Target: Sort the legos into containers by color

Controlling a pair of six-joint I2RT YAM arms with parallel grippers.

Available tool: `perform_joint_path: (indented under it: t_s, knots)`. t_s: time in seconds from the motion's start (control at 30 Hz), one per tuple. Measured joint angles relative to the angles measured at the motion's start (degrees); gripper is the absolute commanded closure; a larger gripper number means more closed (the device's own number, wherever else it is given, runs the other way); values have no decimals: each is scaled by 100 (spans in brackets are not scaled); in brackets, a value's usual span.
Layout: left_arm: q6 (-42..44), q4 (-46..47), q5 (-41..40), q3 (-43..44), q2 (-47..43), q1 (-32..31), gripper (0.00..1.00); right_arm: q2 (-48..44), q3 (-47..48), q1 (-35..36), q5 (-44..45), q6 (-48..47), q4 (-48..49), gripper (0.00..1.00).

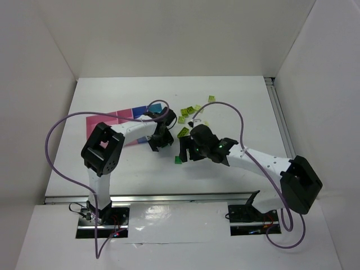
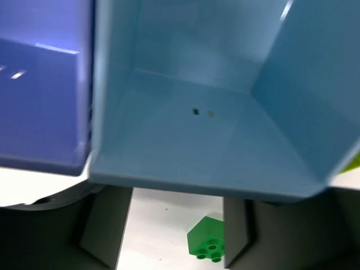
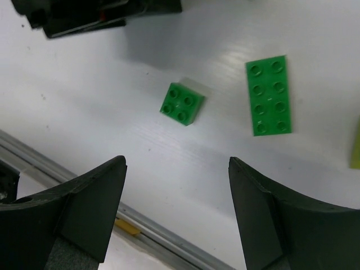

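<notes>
Right claw point(image 3: 176, 164) spread above a small green brick point(image 3: 181, 104); closing off-centre may knock it aside. Left claw point(image 2: 171, 209) seems spread

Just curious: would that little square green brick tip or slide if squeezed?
Probably stiff: the square green brick looks like hard moulded plastic. It lies flat, studs up, so tipping or rolling seems unlikely. On the glossy white table it may skid if the open right pincer touches one side first.
</notes>
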Motion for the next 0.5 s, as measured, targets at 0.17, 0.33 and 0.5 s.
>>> perform_joint_path:
  t_s: [0.17, 0.33, 0.5]
  knots:
    - [173, 205, 83, 7, 24, 4, 59, 236, -92, 417, -87, 345, 50, 20]
    - [385, 234, 129, 7, -26, -17, 80, 415, -118, 662, 2, 549, 70, 20]
    - [575, 26, 52, 9, -577, -90, 84, 264, -400, 737, 179, 732, 98, 20]
